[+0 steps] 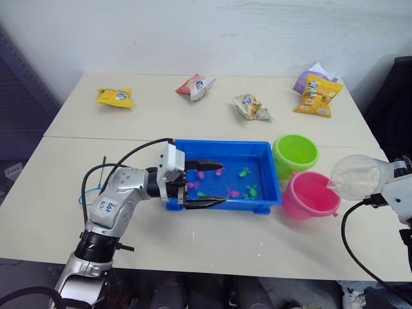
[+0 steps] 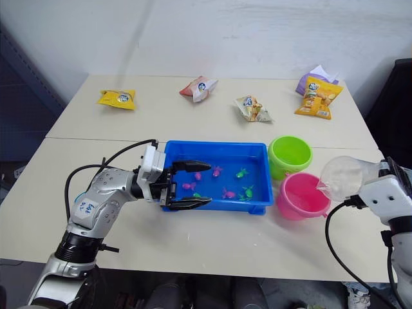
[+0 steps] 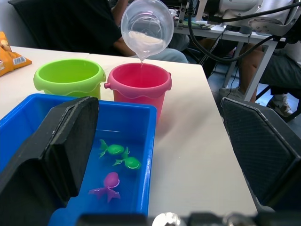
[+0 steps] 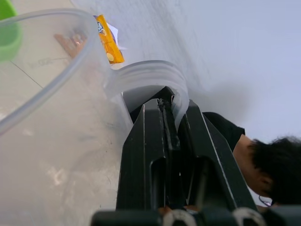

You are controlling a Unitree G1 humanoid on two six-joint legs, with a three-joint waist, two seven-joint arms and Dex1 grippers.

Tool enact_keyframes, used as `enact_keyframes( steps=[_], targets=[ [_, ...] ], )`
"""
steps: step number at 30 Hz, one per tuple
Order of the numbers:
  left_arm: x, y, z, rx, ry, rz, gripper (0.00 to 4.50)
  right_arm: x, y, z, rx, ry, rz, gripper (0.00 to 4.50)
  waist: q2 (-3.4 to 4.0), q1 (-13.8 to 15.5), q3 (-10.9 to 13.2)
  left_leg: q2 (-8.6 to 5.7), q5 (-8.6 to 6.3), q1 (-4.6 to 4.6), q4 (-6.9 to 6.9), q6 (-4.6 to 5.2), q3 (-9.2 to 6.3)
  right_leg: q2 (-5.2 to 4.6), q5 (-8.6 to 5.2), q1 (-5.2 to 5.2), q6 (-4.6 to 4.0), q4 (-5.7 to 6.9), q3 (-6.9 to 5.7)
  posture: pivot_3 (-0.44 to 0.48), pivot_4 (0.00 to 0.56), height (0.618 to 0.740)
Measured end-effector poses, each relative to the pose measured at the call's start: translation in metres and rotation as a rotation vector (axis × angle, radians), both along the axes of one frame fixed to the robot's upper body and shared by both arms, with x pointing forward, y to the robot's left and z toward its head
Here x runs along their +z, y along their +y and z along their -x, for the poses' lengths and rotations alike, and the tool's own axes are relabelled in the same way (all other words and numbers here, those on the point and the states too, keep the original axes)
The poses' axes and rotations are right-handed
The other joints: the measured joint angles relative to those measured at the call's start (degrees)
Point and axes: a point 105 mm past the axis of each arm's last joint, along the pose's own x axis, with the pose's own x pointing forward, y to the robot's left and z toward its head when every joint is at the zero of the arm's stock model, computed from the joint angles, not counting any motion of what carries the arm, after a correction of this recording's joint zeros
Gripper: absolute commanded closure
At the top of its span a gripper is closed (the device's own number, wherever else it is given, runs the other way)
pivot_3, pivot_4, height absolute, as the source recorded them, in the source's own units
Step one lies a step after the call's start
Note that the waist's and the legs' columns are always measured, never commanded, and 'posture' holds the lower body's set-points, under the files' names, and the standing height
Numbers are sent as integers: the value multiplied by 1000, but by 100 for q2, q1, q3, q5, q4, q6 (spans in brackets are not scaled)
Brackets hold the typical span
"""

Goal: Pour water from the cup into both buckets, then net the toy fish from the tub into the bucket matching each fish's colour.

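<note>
Cup (image 1: 358,176) clamped in right claw (image 4: 165,123); left claw (image 1: 205,183) apart; two buckets.

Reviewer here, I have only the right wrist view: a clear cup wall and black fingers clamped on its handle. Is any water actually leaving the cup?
Observer: Yes. In the left wrist view the tilted cup sends a thin stream into the pink bucket.
Operator: Where is the green bucket relative to that one?
Observer: The green bucket stands right beside the pink one, farther from the robot, next to the right end of the tub.
Operator: What is the other arm doing?
Observer: The left gripper is open at the tub's left end, holding nothing; the toy fish lie in the tub.
</note>
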Motion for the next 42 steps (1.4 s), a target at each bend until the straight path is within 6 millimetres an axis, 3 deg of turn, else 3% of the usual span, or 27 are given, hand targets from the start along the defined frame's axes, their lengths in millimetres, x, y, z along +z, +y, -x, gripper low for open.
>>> enact_keyframes(
  steps=[9,25,35,42],
  targets=[
    [0,0,0,0,-1,-1,0,-2,4,-1,12,8,97,4412,0,1,0,0,1,0,1,-1,0,0,0,0,0,0,0,0,150,738],
    [-1,1,2,-21,-4,-12,0,-1,8,-2,37,1,116,4412,0,2,0,0,2,0,2,0,0,0,0,1,0,1,0,0,150,738],
    [-1,4,1,-7,-15,-28,0,-15,-7,1,1,-53,-281,4412,0,1,0,1,3,0,3,1,-1,-1,0,1,0,3,0,0,150,738],
    [9,16,-8,76,-9,23,0,-17,-26,3,-9,-113,-709,4412,0,-17,0,3,1,1,3,8,-1,-4,0,2,-1,8,1,0,150,738]
  ],
)
